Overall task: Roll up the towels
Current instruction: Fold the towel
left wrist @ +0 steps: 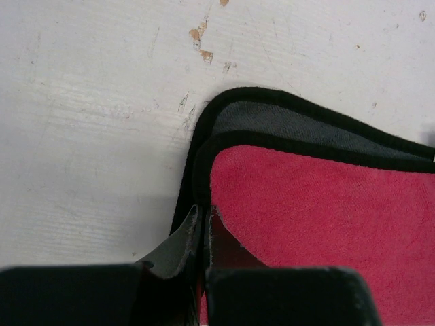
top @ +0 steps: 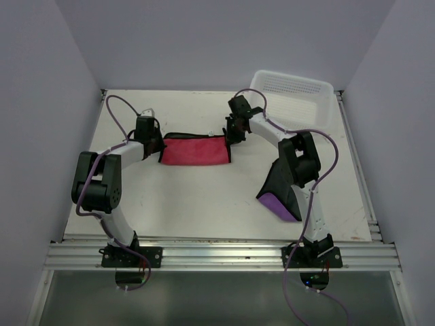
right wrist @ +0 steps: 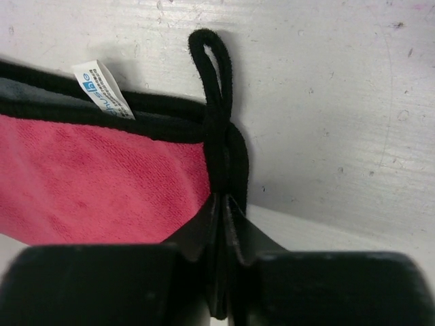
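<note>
Bolted to the rail at the near edge, both arms reach forward over the white table [top: 204, 204] toward the pink-red towel [top: 195, 151], which lies folded into a flat band near the middle of the far half, one arm at each short end. At the band's left end the left gripper [left wrist: 204, 224] is closed on the towel's black-trimmed corner, fingertips pressed together with the cloth between them; that arm is folded sharply at the elbow, forearm running level across to the towel. At the other end the right gripper [right wrist: 221, 204] pinches the black edge at the right corner, just below a black hanging loop [right wrist: 211, 68] that lies on the table; a small white label [right wrist: 103, 88] sticks out of the hem beside it. This arm stretches higher, its wrist bent down. Under its lower links lies the purple towel [top: 279, 206], partly covered by black fabric [top: 279, 180]. Beyond it, a white perforated basket [top: 292, 88] sits in the far right corner.
</note>
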{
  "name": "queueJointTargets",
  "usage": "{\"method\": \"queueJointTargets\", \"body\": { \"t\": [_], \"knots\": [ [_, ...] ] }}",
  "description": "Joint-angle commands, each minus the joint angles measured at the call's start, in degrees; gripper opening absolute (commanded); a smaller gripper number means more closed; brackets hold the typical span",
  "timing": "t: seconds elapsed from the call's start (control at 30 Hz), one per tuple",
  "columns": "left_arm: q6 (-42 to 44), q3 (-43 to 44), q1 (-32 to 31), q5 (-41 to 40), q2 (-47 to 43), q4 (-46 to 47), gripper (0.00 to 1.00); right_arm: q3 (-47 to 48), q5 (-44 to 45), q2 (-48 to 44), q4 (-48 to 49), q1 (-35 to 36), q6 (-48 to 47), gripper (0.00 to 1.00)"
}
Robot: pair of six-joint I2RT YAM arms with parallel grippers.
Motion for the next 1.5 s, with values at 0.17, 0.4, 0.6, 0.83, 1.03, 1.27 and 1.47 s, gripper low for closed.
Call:
{"method": "queueJointTargets", "body": {
  "t": [0.17,0.4,0.6,0.83,1.03,1.27,1.47],
  "knots": [
    [-0.57,0.49,0.17,-0.33,-2.33,0.54,0.00,-0.38,-0.46,-2.84,1.12,0.09,0.18,0.00],
    [-0.57,0.66,0.17,-0.86,-3.64,-0.16,0.00,-0.64,1.82,-6.09,0.95,0.09,-0.70,0.00],
    [-0.48,0.93,0.17,-1.56,-3.82,-0.16,0.00,-1.08,2.88,-7.68,0.95,0.09,-1.05,0.00],
    [-0.48,1.11,0.17,-1.30,-3.12,-0.16,0.00,-0.55,2.10,-7.59,0.51,0.09,-1.23,0.00],
    [-0.39,1.54,0.17,-1.21,-3.21,-0.08,0.00,-3.19,3.23,-8.38,2.35,0.09,-0.35,0.00],
    [-0.13,2.07,0.17,-2.00,-4.00,0.62,0.00,-5.30,5.34,-11.01,3.85,-0.17,-0.96,0.00],
    [0.40,3.74,0.17,-2.00,-2.42,0.36,0.00,-6.00,6.14,-11.28,4.46,-0.53,-0.79,0.00]
  ]
}}
